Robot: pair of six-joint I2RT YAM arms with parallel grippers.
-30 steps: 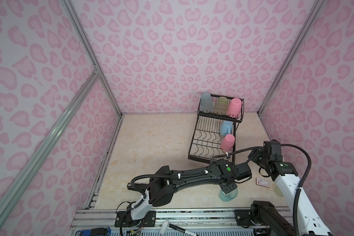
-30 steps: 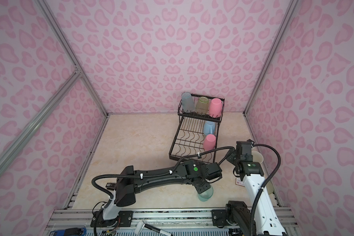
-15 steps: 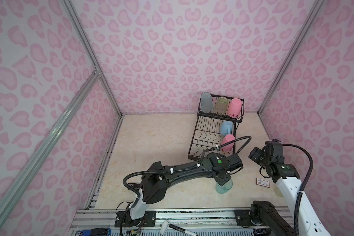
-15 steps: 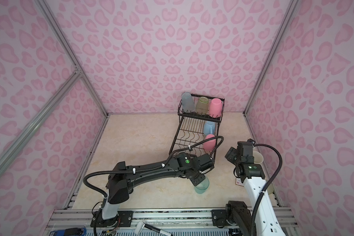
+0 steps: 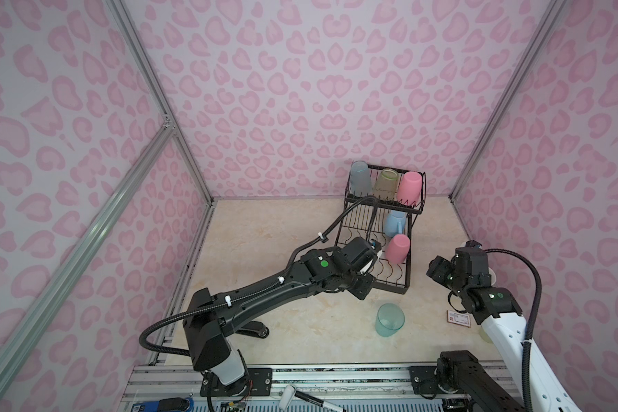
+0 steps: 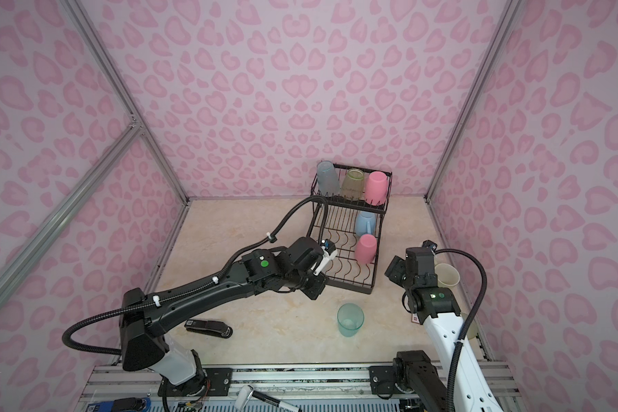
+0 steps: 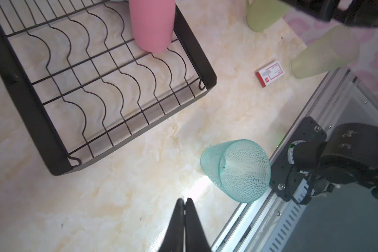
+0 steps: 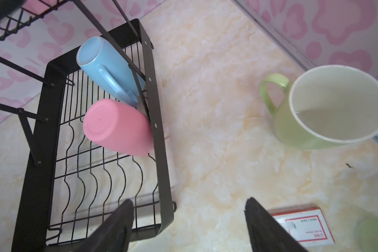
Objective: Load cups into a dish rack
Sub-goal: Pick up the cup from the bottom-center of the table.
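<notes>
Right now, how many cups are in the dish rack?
5. Upper basket: grey-blue tumbler, yellowish tumbler, pink tumbler. Lower grid: light blue mug, second pink tumbler. No others appear hidden.

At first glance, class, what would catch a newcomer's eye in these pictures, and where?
The black dish rack at the far side, with one pink cup in its top basket and a second pink cup on its lower grid. The teal cup stands upright on the table in front.
</notes>
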